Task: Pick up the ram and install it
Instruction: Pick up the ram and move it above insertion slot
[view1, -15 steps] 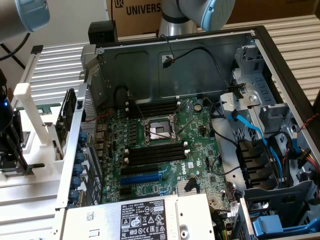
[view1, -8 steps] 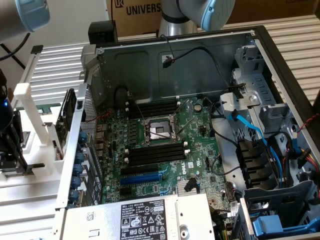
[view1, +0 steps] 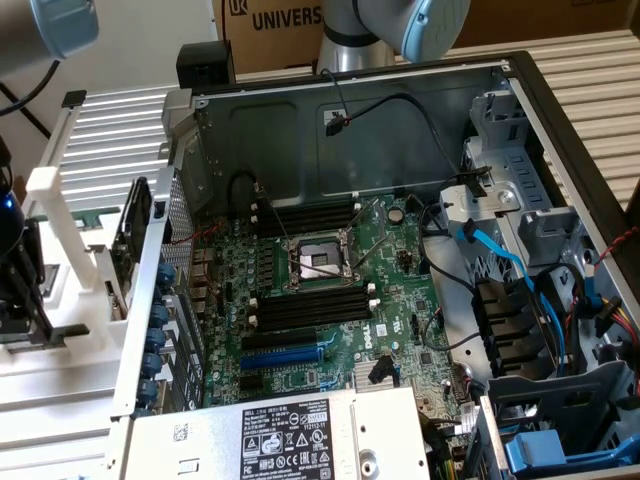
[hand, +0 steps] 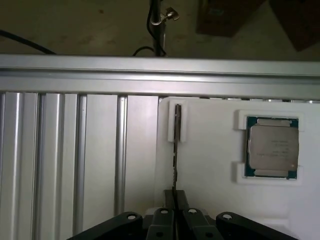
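Fingers (hand: 183, 201) — closed, pinching ram (hand: 175, 150) edge-on | ram's far end in white holder (hand: 167, 127)

Thin dark ram (hand: 175, 150), edge-on, upright in a white holder (hand: 210, 165) slot, one end within the pincer (hand: 175, 200).

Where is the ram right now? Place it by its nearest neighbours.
In the wrist view, the ram stands on edge in the white tray, beside the processor, with one end clamped by the end effector.
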